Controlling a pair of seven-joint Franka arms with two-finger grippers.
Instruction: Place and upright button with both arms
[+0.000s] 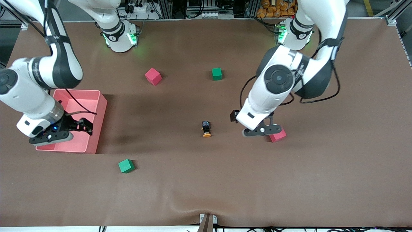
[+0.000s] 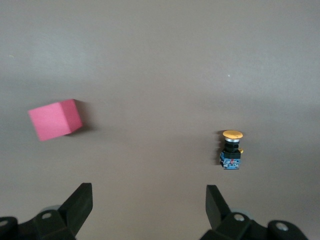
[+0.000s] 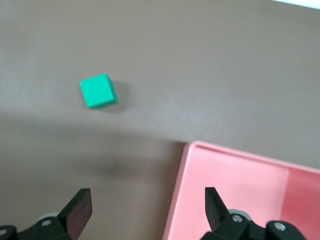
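The left gripper (image 2: 147, 210) hung with its fingers (image 2: 77, 205) spread wide and nothing between them, over bare table between the button (image 1: 206, 128) and a red cube (image 1: 278, 135). In the left wrist view both lay apart from the fingers and clear of contact.

The right gripper (image 3: 147, 210) was likewise fully spread and empty, poised over the edge of the pink bin (image 1: 99, 106) at the right arm's end of the table. Its wrist view showed one corner of the bin and a green cube (image 3: 98, 91) on the mat.

The button lay on its side near the table's middle, its orange cap pointing toward the front camera and its black body away from it. It touched nothing.

Elsewhere on the brown mat (image 1: 206, 187) a second red cube (image 1: 153, 76) and a second green cube (image 1: 217, 73) sat farther from the front camera than the button. The first green cube sat nearer the front camera than the bin.
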